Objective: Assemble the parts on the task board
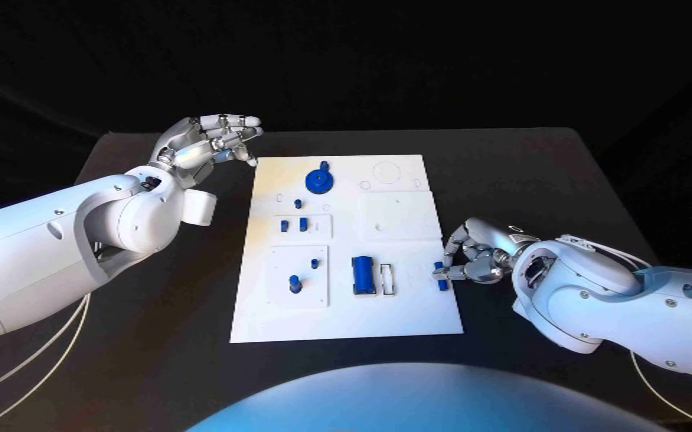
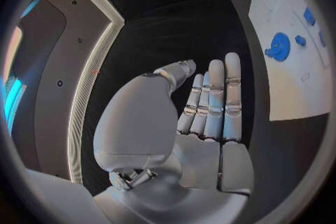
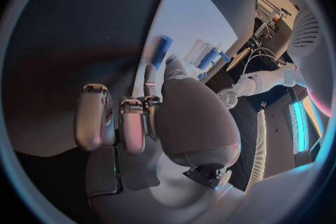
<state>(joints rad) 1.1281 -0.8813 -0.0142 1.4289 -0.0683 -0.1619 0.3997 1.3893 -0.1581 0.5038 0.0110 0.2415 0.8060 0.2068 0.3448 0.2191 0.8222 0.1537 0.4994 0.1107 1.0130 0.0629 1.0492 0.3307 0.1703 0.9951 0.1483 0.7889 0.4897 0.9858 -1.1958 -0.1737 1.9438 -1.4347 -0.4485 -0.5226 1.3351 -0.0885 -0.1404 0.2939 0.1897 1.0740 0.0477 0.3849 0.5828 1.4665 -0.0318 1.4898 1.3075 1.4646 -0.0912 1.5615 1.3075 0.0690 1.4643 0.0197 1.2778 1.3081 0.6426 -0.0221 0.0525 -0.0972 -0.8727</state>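
The white task board (image 1: 411, 317) lies mid-table, carrying a round blue disc (image 1: 320, 182), a blue block (image 1: 362, 274) and several small blue pieces. At the board's right edge my right hand (image 1: 479, 255) pinches a short blue peg (image 1: 440, 272) between thumb and a fingertip; the right wrist view shows the peg (image 3: 162, 50) sticking out past the fingertips (image 3: 150, 75) over the board (image 3: 183, 14). My left hand (image 1: 216, 142) is raised off the board's far left corner, fingers straight and close together, holding nothing. In the left wrist view, its flat fingers (image 2: 213, 101) stand beside the disc (image 2: 279, 46).
Black table (image 1: 534, 167) surrounds the board on all sides. Square recessed fields and a round outline (image 1: 387, 172) mark the board's surface. A white frame (image 1: 388, 278) lies right of the blue block.
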